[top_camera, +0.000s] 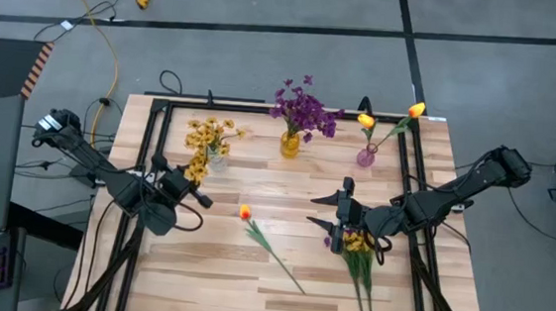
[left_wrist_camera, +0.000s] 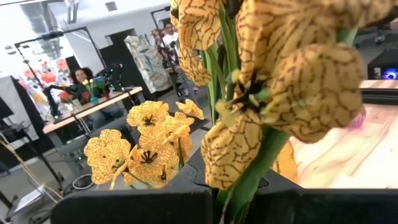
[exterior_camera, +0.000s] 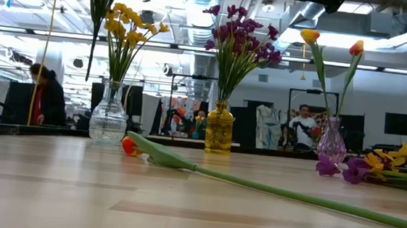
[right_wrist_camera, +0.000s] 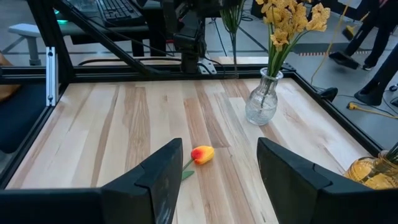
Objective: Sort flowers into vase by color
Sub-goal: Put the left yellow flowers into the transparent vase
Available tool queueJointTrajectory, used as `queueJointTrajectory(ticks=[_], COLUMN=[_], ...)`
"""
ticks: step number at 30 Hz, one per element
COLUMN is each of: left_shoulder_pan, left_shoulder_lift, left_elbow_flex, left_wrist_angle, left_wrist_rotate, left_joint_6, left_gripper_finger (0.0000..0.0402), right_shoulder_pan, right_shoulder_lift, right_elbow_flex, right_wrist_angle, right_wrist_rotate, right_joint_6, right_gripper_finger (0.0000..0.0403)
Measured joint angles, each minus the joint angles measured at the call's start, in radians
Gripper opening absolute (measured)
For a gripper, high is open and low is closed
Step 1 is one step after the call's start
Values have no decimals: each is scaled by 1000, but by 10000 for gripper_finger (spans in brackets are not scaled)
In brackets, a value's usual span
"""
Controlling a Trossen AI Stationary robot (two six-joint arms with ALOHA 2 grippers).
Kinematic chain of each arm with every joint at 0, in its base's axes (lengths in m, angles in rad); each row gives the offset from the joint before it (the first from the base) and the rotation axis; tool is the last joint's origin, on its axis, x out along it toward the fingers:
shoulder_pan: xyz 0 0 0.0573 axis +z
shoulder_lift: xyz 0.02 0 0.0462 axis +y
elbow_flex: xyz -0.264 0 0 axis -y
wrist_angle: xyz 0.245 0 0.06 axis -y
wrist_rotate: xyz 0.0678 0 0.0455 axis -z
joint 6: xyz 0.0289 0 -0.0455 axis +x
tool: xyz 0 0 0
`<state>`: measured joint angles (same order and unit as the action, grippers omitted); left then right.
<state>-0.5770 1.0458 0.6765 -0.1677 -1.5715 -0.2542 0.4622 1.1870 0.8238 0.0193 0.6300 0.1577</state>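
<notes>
Orange tulip (top_camera: pixel 245 213) flat on table, long green stem.

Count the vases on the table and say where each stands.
3, along the far edge: clear glass vase on the left, yellow vase in the middle, pink vase on the right.

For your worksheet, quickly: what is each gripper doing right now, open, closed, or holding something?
Left gripper: closed on a yellow flower bunch, beside the clear vase.
Right gripper: open, holding nothing, above the table, over the loose flowers.
</notes>
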Motion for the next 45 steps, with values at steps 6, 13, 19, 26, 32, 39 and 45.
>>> queueJointTrajectory(ticks=[6, 13, 19, 26, 32, 39, 45], left_shoulder_pan=[32, 89, 101, 94, 95, 113, 207], left_shoulder_lift=[0, 0, 0, 0, 0, 0, -9], left_elbow_flex=[0, 0, 0, 40, 47, 47, 45], left_wrist_angle=[0, 0, 2, 11, 47, 271, 366], left_wrist_rotate=[0, 0, 0, 50, 126, 312, 408], left_joint_6=[9, 23, 36, 126, 222, 519, 657], left_gripper_finger=[0, 0, 0, 0, 0, 0, 0], right_shoulder_pan=[0, 0, 0, 0, 0, -10, -32], right_shoulder_lift=[0, 0, 0, 0, 0, 0, 0], right_elbow_flex=[0, 0, 0, 0, 0, 0, 0], right_wrist_angle=[0, 0, -1, -3, -15, -15, -16], right_wrist_rotate=[0, 0, 0, 0, 0, -1, -1], right_joint_6=[0, 1, 0, 0, 0, 0, 0], right_gripper_finger=[234, 234, 234, 234, 234, 234, 234])
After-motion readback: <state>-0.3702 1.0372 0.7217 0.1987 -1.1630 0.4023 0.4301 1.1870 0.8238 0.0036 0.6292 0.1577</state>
